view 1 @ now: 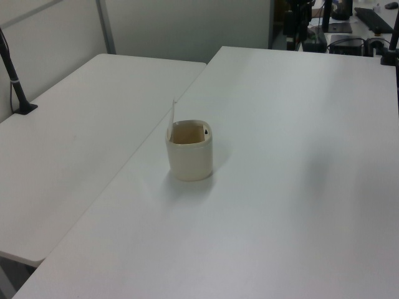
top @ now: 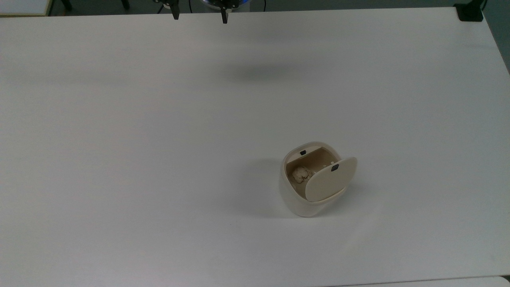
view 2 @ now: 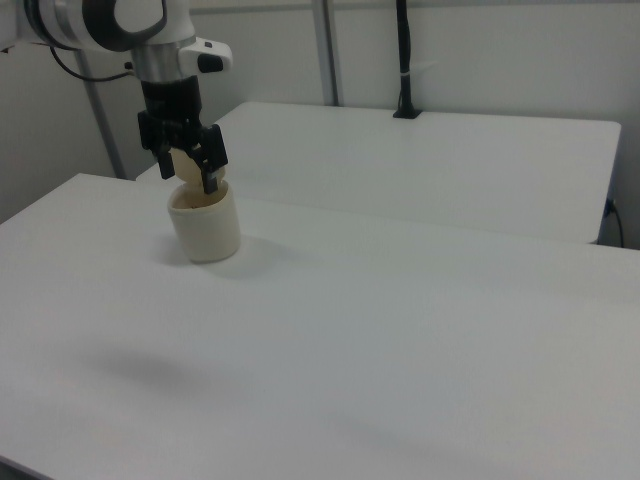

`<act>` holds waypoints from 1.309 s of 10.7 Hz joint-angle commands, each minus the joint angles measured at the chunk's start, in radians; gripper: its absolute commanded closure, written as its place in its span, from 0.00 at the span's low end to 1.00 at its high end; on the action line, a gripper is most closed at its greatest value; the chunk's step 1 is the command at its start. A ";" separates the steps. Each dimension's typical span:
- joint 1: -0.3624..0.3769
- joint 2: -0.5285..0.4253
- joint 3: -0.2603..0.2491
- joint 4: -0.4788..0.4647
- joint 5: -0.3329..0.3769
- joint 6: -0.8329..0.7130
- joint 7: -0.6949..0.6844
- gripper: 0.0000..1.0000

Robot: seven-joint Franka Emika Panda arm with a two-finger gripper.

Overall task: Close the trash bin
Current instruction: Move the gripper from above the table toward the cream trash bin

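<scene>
Arm [view 2: 100, 22] raised, fingers [top: 175, 15] spread, pointing downward.

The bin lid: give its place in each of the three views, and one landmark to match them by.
Top view: the lid stands open at the bin's right rim, below centre.
Left view: edge-on, a thin upright sliver at the bin's left rim, near centre.
Right view: upper left, partly showing behind the gripper.
Shared landmark: the black mark inside the rim.
</scene>
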 commanded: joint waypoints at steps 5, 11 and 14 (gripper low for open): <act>0.001 0.004 0.007 -0.030 -0.014 0.106 -0.043 0.00; 0.008 0.028 0.009 -0.037 0.001 0.115 -0.275 0.00; 0.019 0.030 0.013 -0.038 0.004 0.119 -0.364 0.40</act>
